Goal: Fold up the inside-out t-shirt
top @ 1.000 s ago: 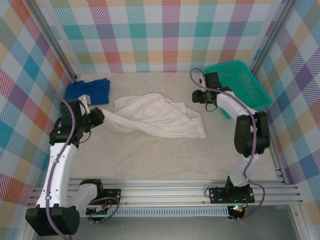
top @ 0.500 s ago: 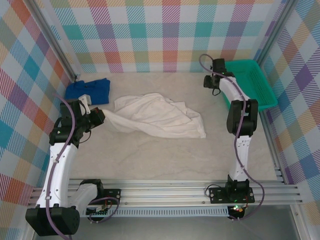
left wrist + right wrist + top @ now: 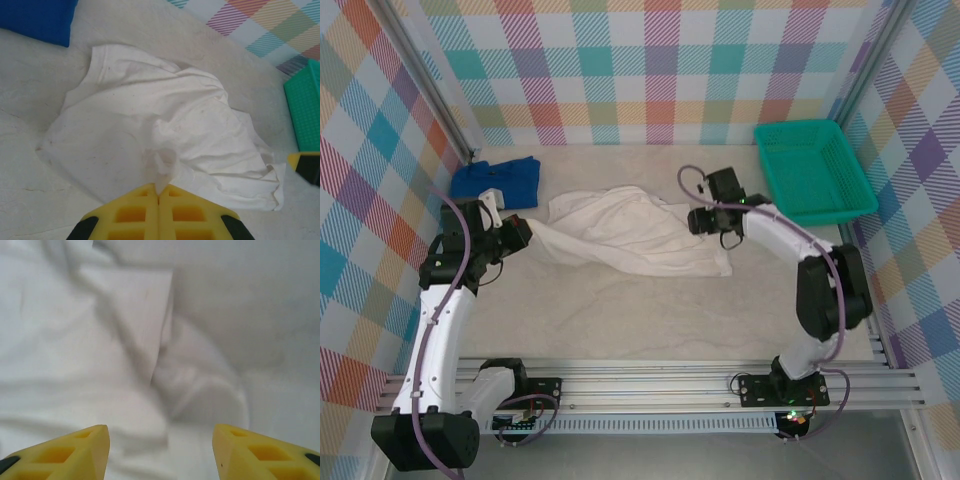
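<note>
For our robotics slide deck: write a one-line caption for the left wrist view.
Shut left gripper pinches a fold of the crumpled white cotton t-shirt on a pale tabletop, blue cloth beyond.

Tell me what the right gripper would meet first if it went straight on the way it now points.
The right gripper, jaws open, points at the white t-shirt; it would most likely meet its bunched fold straight ahead first. The blurred wrist view leaves the gap unclear.
</note>
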`<state>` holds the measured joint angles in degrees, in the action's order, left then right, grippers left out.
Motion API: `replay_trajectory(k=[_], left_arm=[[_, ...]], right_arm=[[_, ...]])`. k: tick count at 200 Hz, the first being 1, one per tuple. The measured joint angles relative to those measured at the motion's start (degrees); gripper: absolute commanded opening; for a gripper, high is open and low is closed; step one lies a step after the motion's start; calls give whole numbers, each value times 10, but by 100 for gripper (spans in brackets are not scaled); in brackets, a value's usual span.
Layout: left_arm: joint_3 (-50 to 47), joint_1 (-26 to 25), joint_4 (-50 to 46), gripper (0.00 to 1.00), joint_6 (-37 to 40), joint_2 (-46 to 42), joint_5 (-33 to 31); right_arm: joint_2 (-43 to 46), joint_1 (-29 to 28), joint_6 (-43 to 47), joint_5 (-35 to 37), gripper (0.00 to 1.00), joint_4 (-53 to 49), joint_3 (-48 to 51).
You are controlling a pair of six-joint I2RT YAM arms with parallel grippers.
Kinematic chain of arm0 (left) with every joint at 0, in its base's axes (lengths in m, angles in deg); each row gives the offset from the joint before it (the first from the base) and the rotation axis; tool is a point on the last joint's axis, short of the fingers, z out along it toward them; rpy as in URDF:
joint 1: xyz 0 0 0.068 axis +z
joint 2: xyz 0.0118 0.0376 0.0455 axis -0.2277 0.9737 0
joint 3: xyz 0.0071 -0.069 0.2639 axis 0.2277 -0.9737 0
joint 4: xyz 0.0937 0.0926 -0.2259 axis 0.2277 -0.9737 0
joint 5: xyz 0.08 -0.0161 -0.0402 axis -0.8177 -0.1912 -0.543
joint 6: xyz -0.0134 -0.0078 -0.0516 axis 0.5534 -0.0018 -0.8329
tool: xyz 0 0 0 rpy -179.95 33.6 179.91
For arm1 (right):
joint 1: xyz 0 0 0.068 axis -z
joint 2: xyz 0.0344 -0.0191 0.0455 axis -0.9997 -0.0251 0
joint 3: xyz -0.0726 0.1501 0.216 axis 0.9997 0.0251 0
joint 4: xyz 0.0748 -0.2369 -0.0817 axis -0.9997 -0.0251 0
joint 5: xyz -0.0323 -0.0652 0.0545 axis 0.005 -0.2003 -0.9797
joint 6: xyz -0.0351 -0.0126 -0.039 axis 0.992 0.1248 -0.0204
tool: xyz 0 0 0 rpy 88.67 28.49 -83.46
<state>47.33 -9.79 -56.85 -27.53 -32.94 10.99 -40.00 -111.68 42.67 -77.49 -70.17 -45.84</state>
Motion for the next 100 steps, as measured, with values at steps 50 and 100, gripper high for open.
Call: replay_trajectory(k=[50,100], left_arm=[[0,1,10,0,0,11,10],[0,1,10,0,0,11,12]], right_arm=[[13,-15,4,83,55,-13,81],[-47,-15,7,101,49,4,55]])
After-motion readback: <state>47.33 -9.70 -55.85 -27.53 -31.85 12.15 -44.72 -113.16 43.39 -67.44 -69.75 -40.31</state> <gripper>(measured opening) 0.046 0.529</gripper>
